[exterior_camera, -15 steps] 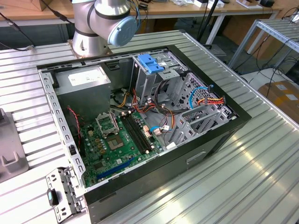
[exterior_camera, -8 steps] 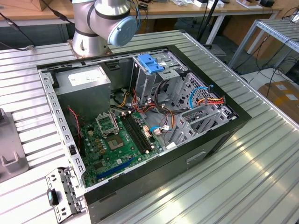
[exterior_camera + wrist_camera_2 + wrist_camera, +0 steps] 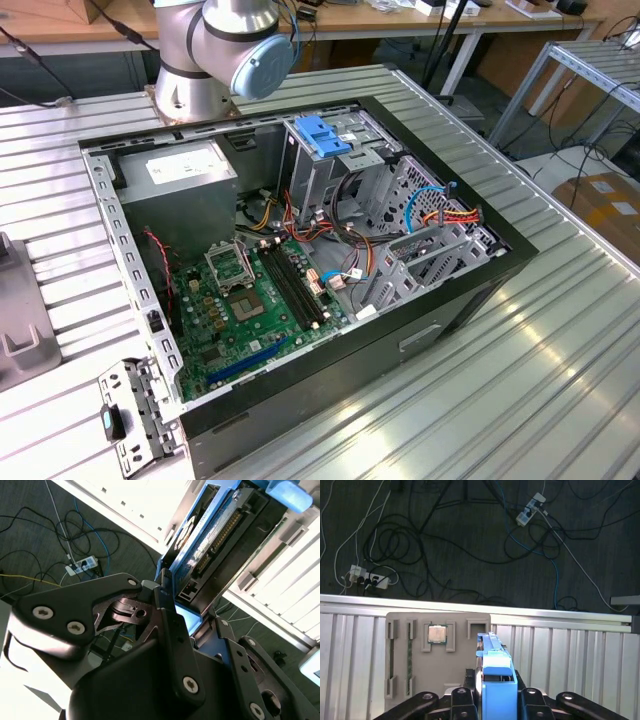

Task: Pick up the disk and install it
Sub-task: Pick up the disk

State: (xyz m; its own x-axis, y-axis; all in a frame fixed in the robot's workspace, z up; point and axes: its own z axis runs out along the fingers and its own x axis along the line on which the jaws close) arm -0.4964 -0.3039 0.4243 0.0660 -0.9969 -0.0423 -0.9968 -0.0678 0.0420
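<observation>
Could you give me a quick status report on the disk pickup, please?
Gripper shut on the disk. Disk is held on edge in the air, clear of the grey tray and the processor chip. Nothing seen in the way.

Likely lab: open PC case [image 3: 470,290] on slatted metal bench [image 3: 540,390], cables [image 3: 555,580] across floor.

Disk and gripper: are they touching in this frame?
Touching. In the first wrist view the disk stands edge-on inside the gripper, whose fingers press against both sides with no gap.
</observation>
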